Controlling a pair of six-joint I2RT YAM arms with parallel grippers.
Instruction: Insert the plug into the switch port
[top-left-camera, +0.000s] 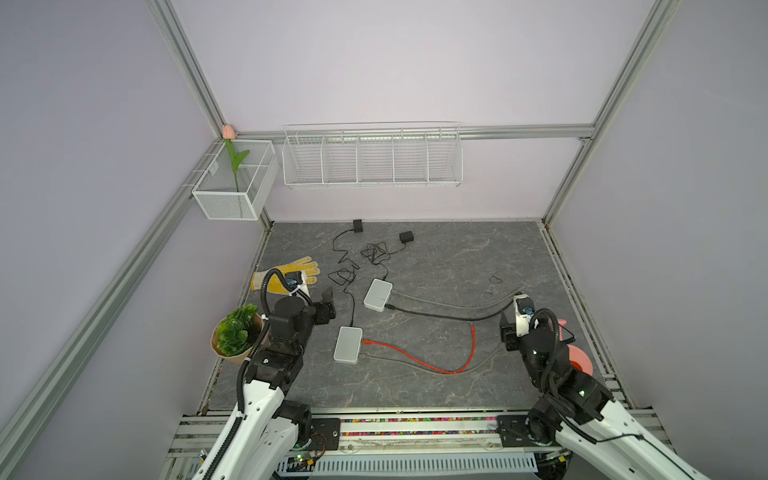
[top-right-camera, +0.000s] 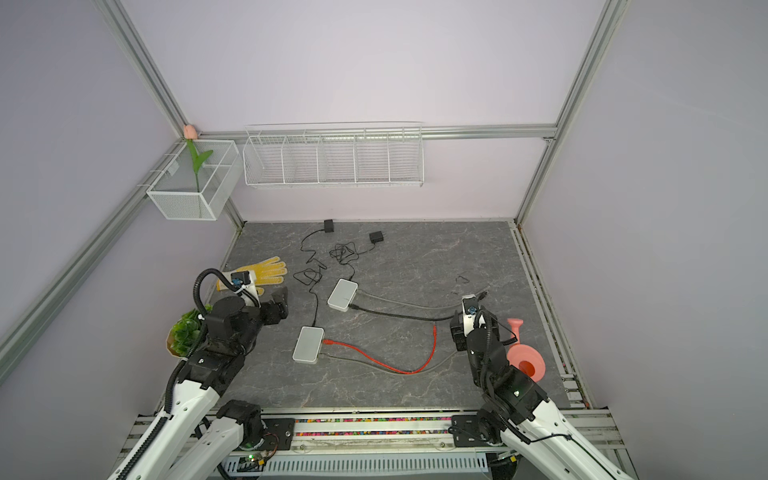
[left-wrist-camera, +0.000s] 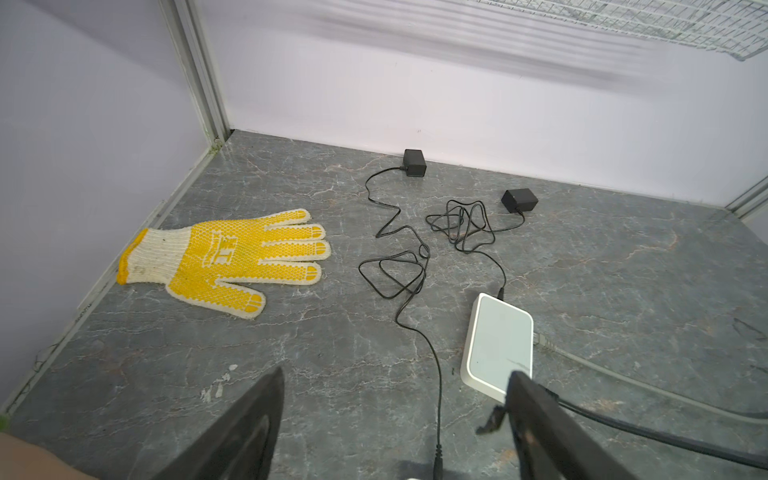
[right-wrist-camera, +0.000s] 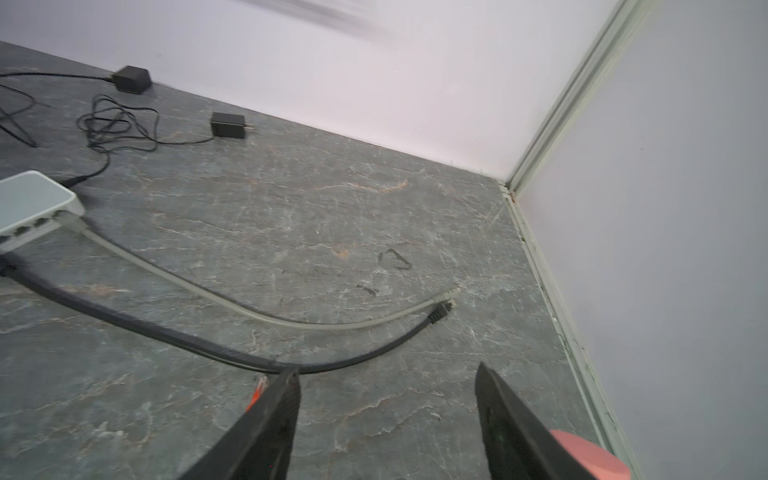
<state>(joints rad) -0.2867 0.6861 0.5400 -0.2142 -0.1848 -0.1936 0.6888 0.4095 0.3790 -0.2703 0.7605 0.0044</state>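
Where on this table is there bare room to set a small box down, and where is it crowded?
Bare: the front strip between the red cable and the front rail, and the far right corner behind the gray cable. Crowded: the middle, with two white switches, their cables and tangled cords.

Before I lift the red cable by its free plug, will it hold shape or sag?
The red cable lies in a loose curve, so it will probably sag. Its other end sits in the near switch, a small box, so pulling may drag it.
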